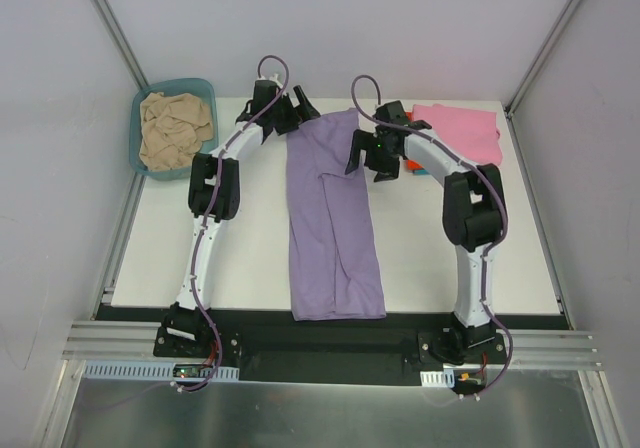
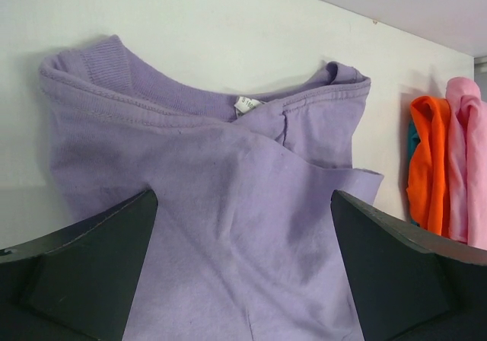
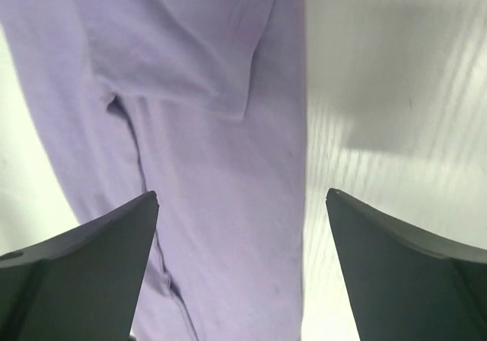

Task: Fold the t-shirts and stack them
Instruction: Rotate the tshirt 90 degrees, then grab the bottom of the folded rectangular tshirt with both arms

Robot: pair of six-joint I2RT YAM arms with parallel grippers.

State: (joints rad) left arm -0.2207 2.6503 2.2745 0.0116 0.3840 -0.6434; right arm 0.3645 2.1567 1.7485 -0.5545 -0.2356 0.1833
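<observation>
Top external: one lavender t-shirt (image 1: pixel 335 218), one pink t-shirt (image 1: pixel 462 131), one beige t-shirt (image 1: pixel 175 128); left gripper (image 2: pixel 243 200), right gripper (image 3: pixel 242 200) wide apart, empty.

Neck label (image 2: pixel 246 104) on lavender t-shirt (image 2: pixel 213 227): print illegible.

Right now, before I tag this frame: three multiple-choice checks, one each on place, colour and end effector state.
1. Where is the beige shirt?
A) in the basin
B) mid-table
C) at the near edge

2. What colour is the long shirt between the arms?
A) orange
B) lavender
C) teal

3. How are the end effectors?
A) both shut on cloth
B) one open, one shut
C) both open

Answers:
1 A: it lies bunched inside the basin at the far left.
2 B: the long shirt is lavender in all three views.
3 C: the left end effector and right end effector each show their fingers wide apart over the cloth.
</observation>
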